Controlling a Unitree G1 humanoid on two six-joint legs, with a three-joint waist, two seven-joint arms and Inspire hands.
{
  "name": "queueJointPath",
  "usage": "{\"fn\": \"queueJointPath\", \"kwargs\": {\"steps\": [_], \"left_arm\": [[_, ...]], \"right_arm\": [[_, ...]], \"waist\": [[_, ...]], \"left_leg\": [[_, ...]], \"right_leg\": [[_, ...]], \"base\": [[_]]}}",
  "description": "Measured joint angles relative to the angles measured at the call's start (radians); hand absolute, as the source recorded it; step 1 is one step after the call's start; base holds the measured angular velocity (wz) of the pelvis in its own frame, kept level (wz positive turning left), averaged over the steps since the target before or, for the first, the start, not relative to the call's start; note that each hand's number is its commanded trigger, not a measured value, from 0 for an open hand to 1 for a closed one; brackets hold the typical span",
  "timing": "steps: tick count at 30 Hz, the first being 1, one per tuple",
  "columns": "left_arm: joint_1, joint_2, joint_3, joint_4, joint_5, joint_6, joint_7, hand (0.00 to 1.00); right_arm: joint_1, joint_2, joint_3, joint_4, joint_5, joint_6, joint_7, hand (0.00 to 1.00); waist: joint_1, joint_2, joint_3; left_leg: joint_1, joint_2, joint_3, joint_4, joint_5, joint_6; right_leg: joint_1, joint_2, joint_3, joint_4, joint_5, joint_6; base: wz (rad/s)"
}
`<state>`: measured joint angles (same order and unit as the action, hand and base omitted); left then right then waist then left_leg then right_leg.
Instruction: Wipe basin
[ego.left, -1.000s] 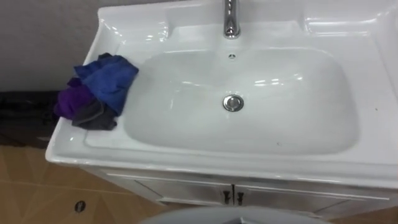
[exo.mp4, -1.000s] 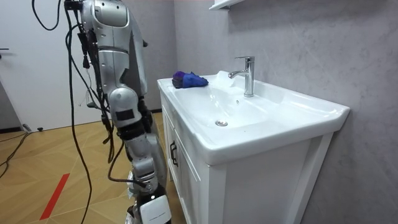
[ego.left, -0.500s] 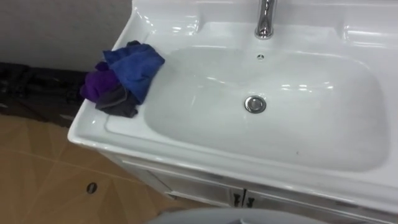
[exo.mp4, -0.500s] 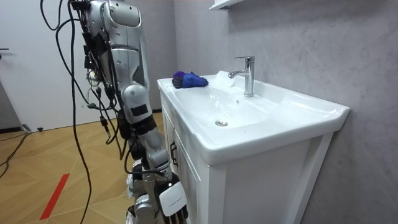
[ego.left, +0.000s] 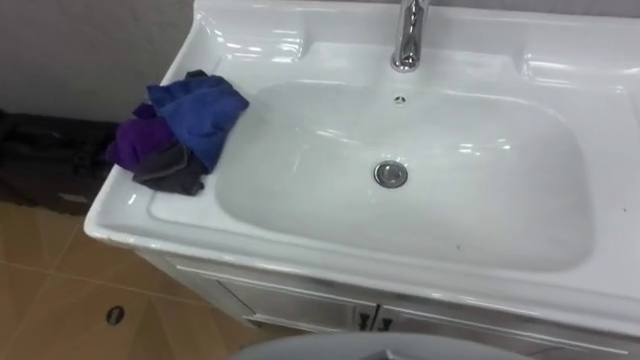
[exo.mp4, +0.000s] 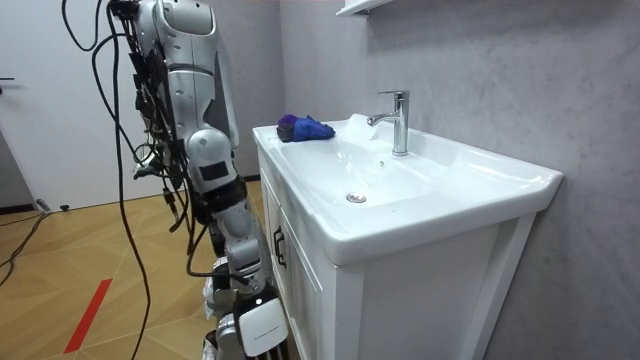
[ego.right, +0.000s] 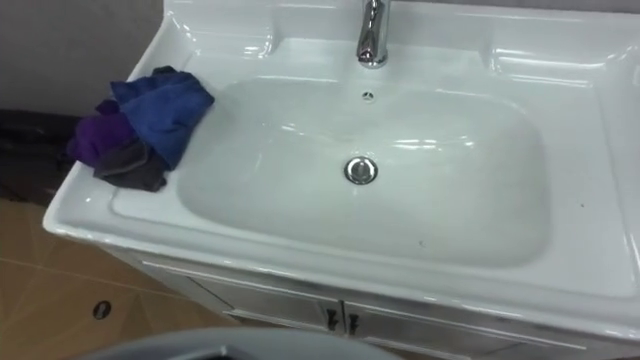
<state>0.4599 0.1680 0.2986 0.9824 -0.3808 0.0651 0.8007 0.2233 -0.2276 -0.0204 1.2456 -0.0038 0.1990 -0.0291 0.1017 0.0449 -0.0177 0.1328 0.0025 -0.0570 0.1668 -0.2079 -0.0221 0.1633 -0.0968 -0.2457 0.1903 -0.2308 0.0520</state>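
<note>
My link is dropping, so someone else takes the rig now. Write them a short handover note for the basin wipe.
Right hand: hangs low beside the cabinet, away from the cloth.
Cloth bundle, blue, purple and grey: lies on the left ledge of the basin, not yet picked up.
Done: robot stands at the basin; no wiping seems started.
Left: take the cloth bundle, wipe the bowl.
</note>
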Motion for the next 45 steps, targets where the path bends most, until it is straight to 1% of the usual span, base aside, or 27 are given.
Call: {"fn": "queueJointPath", "kwargs": {"steps": [1, 2, 3, 4, 5, 6, 8, 10, 11, 13, 17, 18, 20, 21, 23, 25, 26, 28, 31, 34, 36, 37, 39, 42, 45], "left_arm": [[-0.012, -0.003, -0.026, 0.022, 0.005, 0.0, -0.033, 0.0], [-0.021, -0.007, -0.042, 0.04, 0.008, 0.001, -0.069, 0.0], [-0.024, -0.01, -0.049, 0.042, 0.011, 0.002, -0.084, 0.0], [-0.032, -0.016, -0.067, 0.049, 0.022, 0.002, -0.113, 0.0], [-0.037, -0.02, -0.09, 0.051, 0.022, 0.002, -0.142, 0.0], [-0.039, -0.022, -0.099, 0.052, 0.023, 0.002, -0.157, 0.0], [-0.05, -0.024, -0.112, 0.054, 0.059, 0.005, -0.195, 0.0], [-0.057, -0.024, -0.131, 0.055, 0.084, 0.013, -0.211, 0.0], [-0.063, -0.024, -0.146, 0.058, 0.106, 0.019, -0.227, 0.0], [-0.07, -0.025, -0.158, 0.06, 0.146, 0.022, -0.249, 0.0], [-0.079, -0.028, -0.165, 0.062, 0.265, 0.025, -0.303, 0.0], [-0.082, -0.028, -0.165, 0.061, 0.276, 0.027, -0.31, 0.0], [-0.102, -0.033, -0.165, 0.062, 0.304, 0.043, -0.325, 0.0], [-0.106, -0.034, -0.165, 0.062, 0.308, 0.045, -0.332, 0.0], [-0.12, -0.036, -0.169, 0.062, 0.313, 0.062, -0.355, 0.0], [-0.125, -0.036, -0.185, 0.06, 0.317, 0.071, -0.374, 0.0], [-0.132, -0.037, -0.186, 0.06, 0.325, 0.081, -0.39, 0.0], [-0.142, -0.037, -0.186, 0.06, 0.341, 0.088, -0.41, 0.0], [-0.145, -0.036, -0.193, 0.061, 0.354, 0.091, -0.442, 0.0], [-0.152, -0.036, -0.207, 0.061, 0.354, 0.105, -0.481, 0.0], [-0.154, -0.036, -0.209, 0.063, 0.356, 0.107, -0.503, 0.0], [-0.157, -0.034, -0.226, 0.068, 0.359, 0.109, -0.512, 0.0], [-0.158, -0.034, -0.227, 0.072, 0.394, 0.112, -0.541, 0.0], [-0.159, -0.034, -0.227, 0.072, 0.425, 0.12, -0.56, 0.0], [-0.163, -0.034, -0.227, 0.072, 0.441, 0.127, -0.581, 0.0]], "right_arm": [[-0.001, 0.0, 0.0, 0.001, -0.001, 0.0, 0.004, 0.0], [-0.005, 0.0, 0.0, 0.001, -0.001, -0.002, 0.011, 0.0], [-0.006, 0.0, 0.0, 0.001, -0.001, -0.002, 0.015, 0.0], [-0.008, 0.0, 0.001, 0.004, 0.0, -0.003, 0.022, 0.0], [-0.014, 0.001, 0.007, 0.007, 0.002, -0.002, 0.029, 0.0], [-0.018, 0.002, 0.009, 0.008, 0.005, -0.001, 0.033, 0.0], [-0.022, 0.018, 0.009, 0.006, 0.012, -0.002, 0.042, 0.0], [-0.027, 0.028, 0.008, 0.003, 0.012, -0.003, 0.043, 0.0], [-0.031, 0.032, 0.007, 0.003, 0.011, -0.003, 0.042, 0.0], [-0.038, 0.035, 0.006, 0.005, 0.01, -0.005, 0.042, 0.0], [-0.024, 0.038, 0.005, 0.001, 0.011, -0.011, 0.043, 0.0], [-0.024, 0.039, 0.005, -0.001, 0.011, -0.011, 0.043, 0.0], [-0.007, 0.041, 0.01, -0.002, 0.011, -0.009, 0.047, 0.0], [-0.005, 0.041, 0.01, -0.002, 0.011, -0.009, 0.05, 0.0], [-0.002, 0.041, 0.013, 0.001, 0.012, 0.0, 0.059, 0.0], [0.0, 0.041, 0.022, 0.008, 0.012, 0.004, 0.066, 0.0], [0.001, 0.041, 0.03, 0.008, 0.011, 0.01, 0.068, 0.0], [-0.001, 0.041, 0.038, 0.008, 0.003, 0.015, 0.076, 0.0], [-0.003, 0.042, 0.041, 0.009, -0.001, 0.021, 0.08, 0.0], [-0.009, 0.046, 0.045, 0.019, -0.001, 0.021, 0.099, 0.0], [-0.017, 0.049, 0.045, 0.021, -0.003, 0.022, 0.109, 0.0], [-0.019, 0.05, 0.046, 0.022, -0.003, 0.022, 0.119, 0.0], [-0.028, 0.051, 0.047, 0.029, -0.003, 0.029, 0.139, 0.0], [-0.039, 0.051, 0.048, 0.03, -0.011, 0.043, 0.158, 0.0], [-0.044, 0.052, 0.048, 0.038, -0.028, 0.044, 0.175, 0.0]], "waist": [[-0.011, -0.001, 0.001], [-0.019, -0.003, 0.0019], [-0.021, -0.004, 0.002], [-0.024, -0.005, 0.0024], [-0.029, -0.007, 0.0044], [-0.035, -0.009, 0.0049], [-0.048, -0.024, 0.0114], [-0.055, -0.035, 0.0151], [-0.065, -0.039, 0.0175], [-0.076, -0.044, 0.02], [-0.077, -0.043, 0.0193], [-0.078, -0.043, 0.0193], [-0.087, -0.043, 0.019], [-0.089, -0.043, 0.0189], [-0.098, -0.044, 0.0183], [-0.1, -0.044, 0.0178], [-0.1, -0.044, 0.0176], [-0.1, -0.046, 0.0171], [-0.103, -0.048, 0.0172], [-0.108, -0.05, 0.0178], [-0.109, -0.05, 0.018], [-0.11, -0.05, 0.0181], [-0.119, -0.05, 0.0182], [-0.124, -0.05, 0.0182], [-0.124, -0.05, 0.0181]], "left_leg": [[-0.001, 0.0, 0.0, 0.0, 0.0, 0.0], [0.0, 0.001, 0.004, 0.0, 0.0, 0.0], [0.0, 0.001, 0.008, 0.0, 0.0, 0.0], [0.002, 0.002, 0.019, 0.001, 0.0, 0.0], [0.003, 0.001, 0.03, 0.003, 0.0, 0.0], [0.004, 0.0, 0.03, 0.003, 0.0, 0.0], [0.008, 0.0, 0.033, 0.003, 0.0, 0.0], [0.013, 0.0, 0.04, 0.0, 0.0, 0.001], [0.014, 0.001, 0.04, -0.001, -0.002, 0.003], [0.015, 0.001, 0.043, -0.003, -0.003, 0.005], [0.031, 0.007, 0.072, -0.016, -0.006, 0.007], [0.032, 0.008, 0.076, -0.017, -0.007, 0.007], [0.032, 0.009, 0.08, -0.017, -0.01, 0.008], [0.032, 0.009, 0.081, -0.017, -0.011, 0.008], [0.034, 0.012, 0.087, -0.016, -0.017, 0.007], [0.037, 0.014, 0.098, -0.014, -0.019, 0.006], [0.036, 0.015, 0.102, -0.013, -0.019, 0.006], [0.036, 0.016, 0.106, -0.012, -0.02, 0.006], [0.035, 0.016, 0.113, -0.004, -0.02, 0.005], [0.035, 0.017, 0.12, -0.002, -0.02, 0.005], [0.035, 0.018, 0.124, -0.001, -0.021, 0.005], [0.035, 0.018, 0.124, 0.0, -0.021, 0.005], [0.034, 0.018, 0.124, 0.0, -0.021, 0.006], [0.032, 0.018, 0.124, 0.0, -0.021, 0.006], [0.024, 0.018, 0.124, 0.001, -0.021, 0.006]], "right_leg": [[0.0, 0.0, 0.0, 0.0, 0.0, 0.0], [-0.002, 0.0, 0.003, 0.0, 0.0, 0.0], [-0.003, 0.001, 0.006, 0.0, 0.0, 0.0], [-0.005, 0.0, 0.012, 0.005, -0.001, 0.0], [-0.008, -0.002, 0.019, 0.015, -0.002, 0.002], [-0.007, -0.003, 0.023, 0.015, -0.003, 0.002], [-0.007, -0.003, 0.024, 0.014, -0.004, 0.002], [-0.006, -0.003, 0.027, 0.013, -0.006, 0.003], [-0.006, -0.003, 0.027, 0.013, -0.006, 0.003], [-0.006, -0.002, 0.03, 0.013, -0.005, 0.003], [-0.007, 0.004, 0.056, 0.014, -0.004, 0.004], [-0.007, 0.004, 0.057, 0.015, -0.004, 0.004], [-0.007, 0.004, 0.058, 0.014, -0.003, 0.004], [-0.007, 0.004, 0.058, 0.014, -0.003, 0.004], [-0.008, 0.008, 0.065, 0.012, -0.003, 0.004], [-0.009, 0.012, 0.075, 0.012, -0.003, 0.004], [-0.01, 0.012, 0.08, 0.012, -0.003, 0.004], [-0.012, 0.013, 0.081, 0.013, -0.003, 0.004], [-0.011, 0.013, 0.083, 0.013, -0.003, 0.003], [-0.009, 0.013, 0.082, 0.012, -0.003, 0.003], [-0.01, 0.013, 0.083, 0.012, -0.003, 0.003], [-0.01, 0.013, 0.083, 0.011, -0.003, 0.003], [-0.012, 0.013, 0.082, 0.012, -0.003, 0.003], [-0.016, 0.013, 0.082, 0.014, -0.003, 0.003], [-0.024, 0.013, 0.082, 0.015, -0.003, 0.002]], "base": [[0.0], [-0.05], [-0.13], [-0.15], [-0.11], [-0.05], [-0.05], [-0.06], [0.0], [-0.04], [-0.17], [-0.13], [-0.02], [0.0], [-0.09], [-0.15], [-0.12], [-0.05], [-0.01], [0.0], [0.0], [0.0], [0.0], [0.0], [0.0]]}}
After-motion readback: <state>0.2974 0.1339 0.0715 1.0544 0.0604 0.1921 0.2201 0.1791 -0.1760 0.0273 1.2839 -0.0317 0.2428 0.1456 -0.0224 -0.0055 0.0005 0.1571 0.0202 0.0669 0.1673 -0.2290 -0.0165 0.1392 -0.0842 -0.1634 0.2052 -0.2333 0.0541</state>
